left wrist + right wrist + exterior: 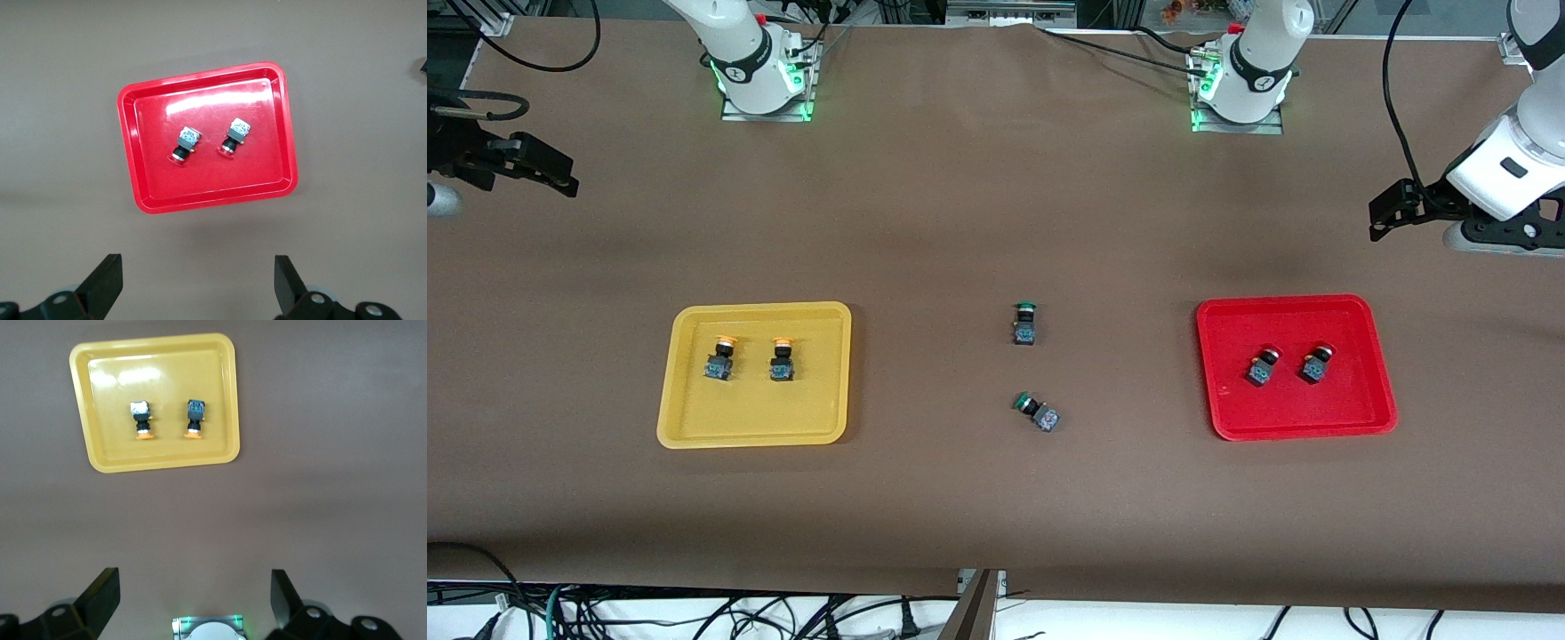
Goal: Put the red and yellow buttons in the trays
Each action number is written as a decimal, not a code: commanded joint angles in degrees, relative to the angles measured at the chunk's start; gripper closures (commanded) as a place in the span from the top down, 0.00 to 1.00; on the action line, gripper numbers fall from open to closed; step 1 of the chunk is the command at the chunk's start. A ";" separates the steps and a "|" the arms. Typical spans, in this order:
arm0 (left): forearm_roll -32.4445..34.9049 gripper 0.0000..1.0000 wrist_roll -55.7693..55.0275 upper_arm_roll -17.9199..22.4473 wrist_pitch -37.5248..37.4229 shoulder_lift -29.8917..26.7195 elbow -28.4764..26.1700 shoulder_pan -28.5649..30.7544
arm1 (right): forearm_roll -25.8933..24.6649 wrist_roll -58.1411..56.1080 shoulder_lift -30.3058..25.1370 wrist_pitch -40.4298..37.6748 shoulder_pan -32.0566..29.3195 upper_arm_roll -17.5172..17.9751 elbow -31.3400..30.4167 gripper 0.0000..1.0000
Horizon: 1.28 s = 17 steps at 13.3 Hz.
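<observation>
Two yellow-capped buttons point(721, 357) point(783, 359) lie side by side in the yellow tray point(756, 413), toward the right arm's end of the table. The red tray point(1316, 411), toward the left arm's end, holds two red-capped buttons point(1263, 365) point(1316, 363). My left gripper point(1383, 218) hangs open and empty, high over bare table at its own end. From the left wrist view point(198, 287) I look down on the red tray point(213, 183) and both red buttons point(185, 145) point(235, 135). My right gripper point(560, 176) point(193, 600) is also raised, open and empty; its wrist view shows the yellow tray point(167, 450) and the buttons point(141, 419) point(194, 418).
Two green-capped buttons point(1025, 324) point(1036, 412) lie on the brown table between the trays, one nearer the front camera than the other. The arm bases point(760, 76) point(1240, 84) stand along the table's edge farthest from the front camera. The right arm's base point(208, 628) shows below its gripper.
</observation>
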 commanded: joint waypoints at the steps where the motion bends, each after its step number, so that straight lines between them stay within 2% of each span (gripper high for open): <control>1: 1.25 1.00 -0.88 0.00 -1.57 1.22 2.43 -0.67 | 0.96 -1.14 0.63 -2.24 -1.37 0.96 0.66 1.00; 4: 2.30 1.00 -1.05 -2.11 -2.97 1.48 3.48 -0.67 | 0.96 -1.05 0.90 -2.15 -1.37 0.96 0.93 1.00; 17: 2.13 1.00 -1.06 -2.03 -4.03 2.63 4.98 -0.50 | 1.75 -0.97 0.90 -1.63 -1.45 0.70 0.93 1.00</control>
